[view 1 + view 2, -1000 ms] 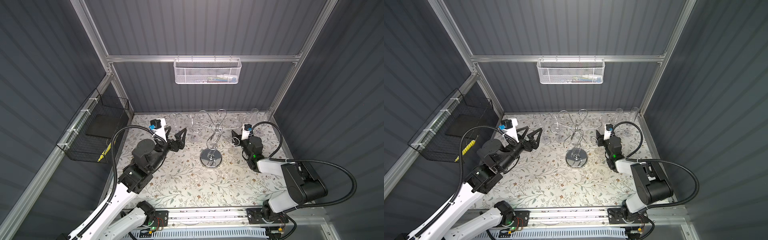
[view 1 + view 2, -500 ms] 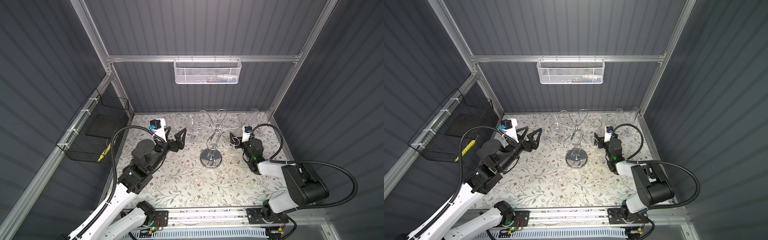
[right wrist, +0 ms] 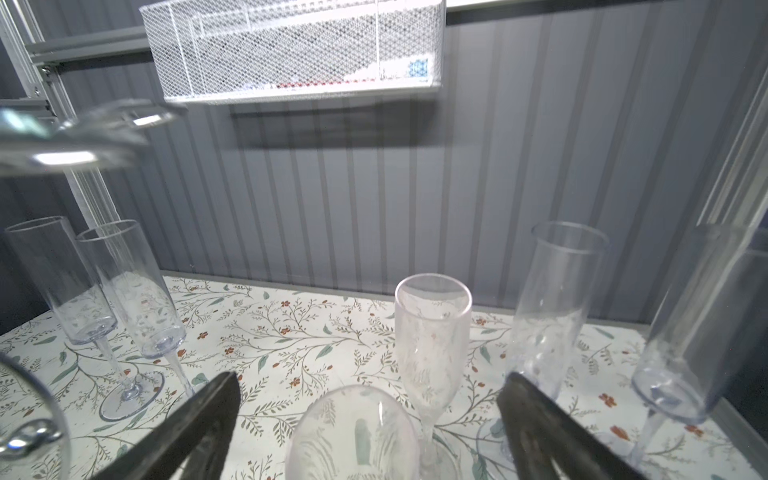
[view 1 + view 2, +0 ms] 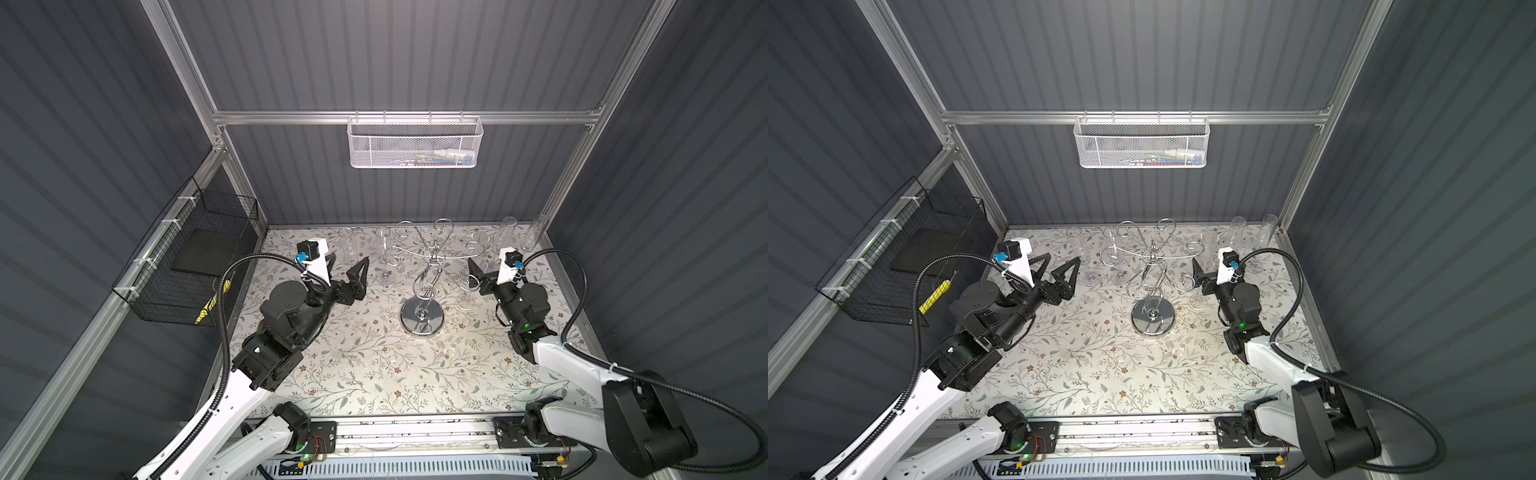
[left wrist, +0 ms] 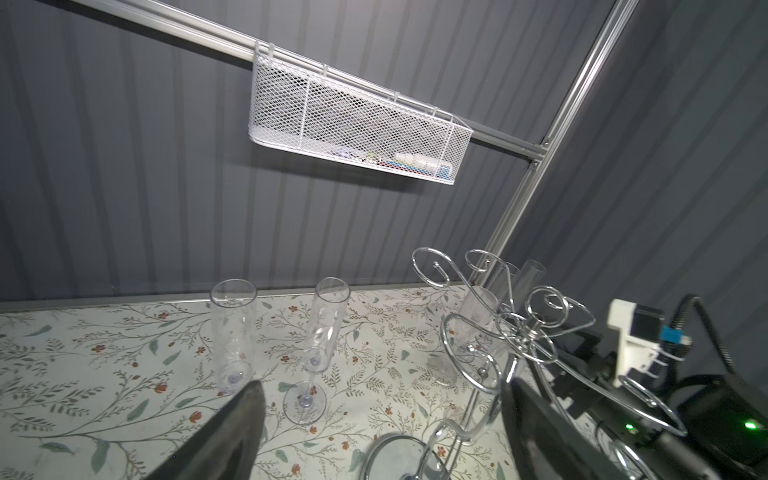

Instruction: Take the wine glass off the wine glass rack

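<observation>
The chrome wine glass rack point(image 4: 422, 320) point(image 4: 1153, 319) stands mid-table on its mirror disc base, and the scroll arms that show carry nothing. A clear wine glass point(image 3: 353, 432) stands between the fingers of my open right gripper point(image 3: 370, 382) point(image 4: 484, 274), with space on both sides. Its round foot point(image 4: 465, 301) point(image 4: 1198, 301) rests on the cloth just right of the rack base. My left gripper point(image 4: 347, 270) point(image 5: 384, 399) hangs open left of the rack, holding nothing. In the left wrist view the rack point(image 5: 519, 332) fills the side by one finger.
Several more clear flutes stand on the floral cloth: two at back left point(image 4: 347, 249) point(image 4: 384, 257), others at back right point(image 4: 505, 232) point(image 4: 536, 230) and just behind the right gripper point(image 3: 432, 332). A white mesh basket point(image 4: 415, 143) hangs on the back rail, a black wire basket point(image 4: 199, 266) on the left wall.
The right gripper's jaws have spread wider around the glass, and that wrist has shifted slightly to the right. The left arm has barely moved.
</observation>
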Robot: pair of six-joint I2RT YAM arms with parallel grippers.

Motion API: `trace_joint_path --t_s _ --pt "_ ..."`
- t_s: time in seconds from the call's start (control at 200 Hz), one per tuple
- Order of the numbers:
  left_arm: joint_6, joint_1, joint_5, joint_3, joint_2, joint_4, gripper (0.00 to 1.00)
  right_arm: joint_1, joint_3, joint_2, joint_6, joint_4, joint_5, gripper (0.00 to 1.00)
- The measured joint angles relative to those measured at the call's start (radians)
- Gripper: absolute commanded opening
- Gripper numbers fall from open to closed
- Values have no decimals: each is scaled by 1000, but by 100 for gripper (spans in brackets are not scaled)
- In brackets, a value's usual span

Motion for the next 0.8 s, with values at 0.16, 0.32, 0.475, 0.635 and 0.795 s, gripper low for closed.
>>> trace_joint_path --t_s 0.16,0.32,0.475,0.635,0.795 --pt "100 0 -90 -29 -32 4 96 -38 0 -163 -35 -92 5 99" --pt "240 0 -288 -186 -58 48 99 -114 -29 -251 -54 -164 48 99" --pt "317 16 -488 -521 -57 224 100 -217 -132 -271 -34 -201 69 99" --pt "353 163 -563 -811 32 505 100 -290 -218 -147 10 -180 64 99" --pt "340 324 -537 -812 321 720 100 -312 -243 64 19 -76 45 99"
